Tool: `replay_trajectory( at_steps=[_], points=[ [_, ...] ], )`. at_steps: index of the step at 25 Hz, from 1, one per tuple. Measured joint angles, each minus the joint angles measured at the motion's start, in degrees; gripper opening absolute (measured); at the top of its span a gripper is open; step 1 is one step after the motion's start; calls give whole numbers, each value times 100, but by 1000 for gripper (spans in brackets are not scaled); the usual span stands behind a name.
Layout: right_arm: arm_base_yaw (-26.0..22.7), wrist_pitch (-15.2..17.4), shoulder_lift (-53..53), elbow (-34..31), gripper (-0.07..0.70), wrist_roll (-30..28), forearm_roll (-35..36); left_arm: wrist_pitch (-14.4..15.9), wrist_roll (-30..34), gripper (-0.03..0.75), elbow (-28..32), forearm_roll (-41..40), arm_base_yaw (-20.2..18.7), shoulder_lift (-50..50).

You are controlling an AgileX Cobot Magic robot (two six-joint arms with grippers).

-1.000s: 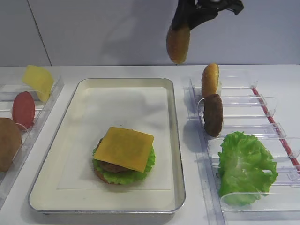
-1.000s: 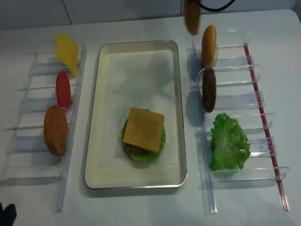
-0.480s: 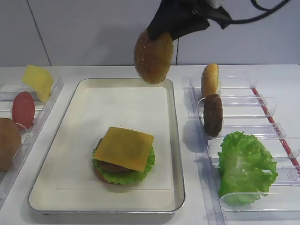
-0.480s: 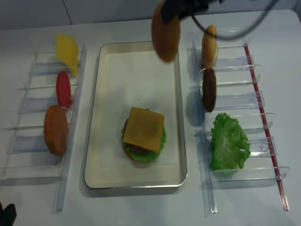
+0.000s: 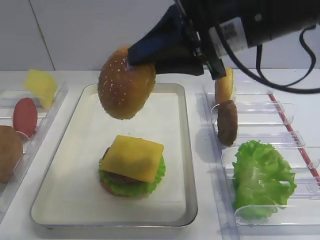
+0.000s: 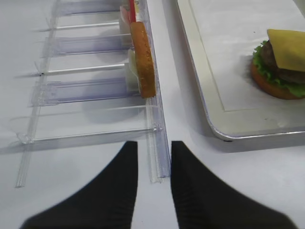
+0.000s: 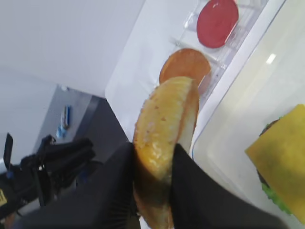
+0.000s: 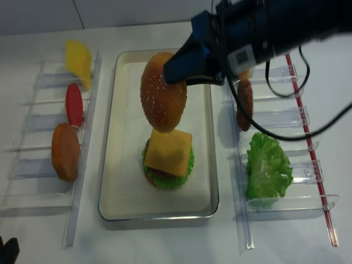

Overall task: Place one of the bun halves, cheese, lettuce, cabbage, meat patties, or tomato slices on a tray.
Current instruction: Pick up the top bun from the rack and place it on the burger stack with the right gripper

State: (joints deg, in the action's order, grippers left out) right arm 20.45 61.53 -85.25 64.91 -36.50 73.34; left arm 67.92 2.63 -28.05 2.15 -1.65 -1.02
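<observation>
Now | right arm (image 5: 260,25) reaching leftward | fingers (image 7: 190,191) pinching bun half (image 5: 125,90) above tray (image 5: 187,150)

A sesame-speckled golden bun half (image 5: 126,90) hangs tilted in the air above the tray (image 5: 181,150), over the stack. The stack on the tray's white paper consists of a bun base (image 6: 275,87), lettuce (image 5: 158,172), a meat patty (image 6: 281,71) and a square cheese slice (image 5: 132,158) on top. Racks either side hold upright spare pieces: tomato slice (image 5: 24,116), patty (image 5: 227,122) and lettuce leaf (image 5: 262,177).
</observation>
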Motion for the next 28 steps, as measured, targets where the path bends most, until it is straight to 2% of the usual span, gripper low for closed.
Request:
replay_trajectory(
  at_steps=[3,6,9,14,18,22,28],
  points=[
    [0,-247,75,-634,225,-678,784,0,0,179,0,0,0,0],
    [0,-281,75,-1314,225,-1587,1901,0,0,179,0,0,0,0],
    [0,-384,75,-1787,225,-2007,2383,0,0,179,0,0,0,0],
    [0,-677,75,-2210,223,-2166,2487,0,0,179,0,0,0,0],
    [0,-920,6,-2238,223,-2220,2536,0,0,179,0,0,0,0],
    [0,-914,-312,-2247,223,-2220,2560,0,0,179,0,0,0,0],
    [0,-589,-764,-2247,222,-2233,2560,0,0,179,0,0,0,0]
  ],
)
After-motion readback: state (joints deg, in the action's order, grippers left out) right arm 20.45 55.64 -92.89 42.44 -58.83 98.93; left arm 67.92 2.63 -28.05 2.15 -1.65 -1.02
